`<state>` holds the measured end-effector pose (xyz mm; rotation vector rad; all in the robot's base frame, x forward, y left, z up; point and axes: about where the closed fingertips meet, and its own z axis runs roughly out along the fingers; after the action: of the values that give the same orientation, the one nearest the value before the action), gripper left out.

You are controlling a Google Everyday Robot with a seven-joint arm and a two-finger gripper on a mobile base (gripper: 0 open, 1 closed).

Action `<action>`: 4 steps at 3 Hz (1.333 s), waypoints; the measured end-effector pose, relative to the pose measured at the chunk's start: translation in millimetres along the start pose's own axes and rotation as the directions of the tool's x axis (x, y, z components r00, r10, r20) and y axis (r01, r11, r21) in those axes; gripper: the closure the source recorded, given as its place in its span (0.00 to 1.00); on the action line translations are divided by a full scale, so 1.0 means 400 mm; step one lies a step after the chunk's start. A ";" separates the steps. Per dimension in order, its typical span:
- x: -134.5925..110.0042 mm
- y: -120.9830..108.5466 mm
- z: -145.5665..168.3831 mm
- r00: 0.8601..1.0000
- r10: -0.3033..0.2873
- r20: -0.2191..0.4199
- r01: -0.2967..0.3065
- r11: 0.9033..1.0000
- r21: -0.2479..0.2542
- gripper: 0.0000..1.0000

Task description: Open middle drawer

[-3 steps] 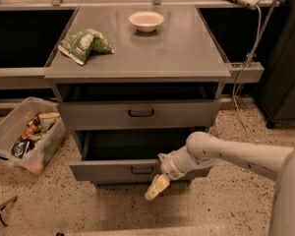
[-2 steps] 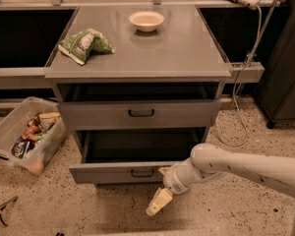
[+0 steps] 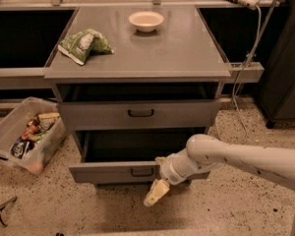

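Note:
The grey cabinet (image 3: 137, 58) shows two drawer fronts, each with a small black loop handle. The upper front (image 3: 88, 116) stands slightly out, with a dark gap above it. The lower front, the middle drawer (image 3: 103, 172), is pulled out towards me, and its dark inside shows behind it. Its handle (image 3: 141, 172) is free. My gripper (image 3: 155, 193) hangs just below and in front of this drawer, right of the handle, pointing down to the floor and holding nothing. Any drawer lower down is hidden.
A green bag (image 3: 83, 44) and a white bowl (image 3: 146, 20) lie on the cabinet top. A clear bin (image 3: 10, 132) of snacks stands on the floor to the left. A cable (image 3: 246, 68) hangs at the right, beside a dark cabinet (image 3: 285, 58).
My gripper has risen slightly and is still below the middle drawer's front. The drawer stays pulled out.

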<state>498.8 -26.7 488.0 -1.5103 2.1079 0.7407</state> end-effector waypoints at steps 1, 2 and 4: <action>-0.073 -0.062 -0.027 0.997 -0.075 -0.014 0.076 0.996 0.040 0.00; -0.100 -0.134 -0.025 0.995 -0.094 -0.037 0.096 0.994 0.052 0.00; 0.003 -0.254 0.045 0.998 0.029 -0.062 -0.029 1.000 -0.009 0.00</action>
<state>595.9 -42.2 456.4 -1.5287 2.1787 0.7242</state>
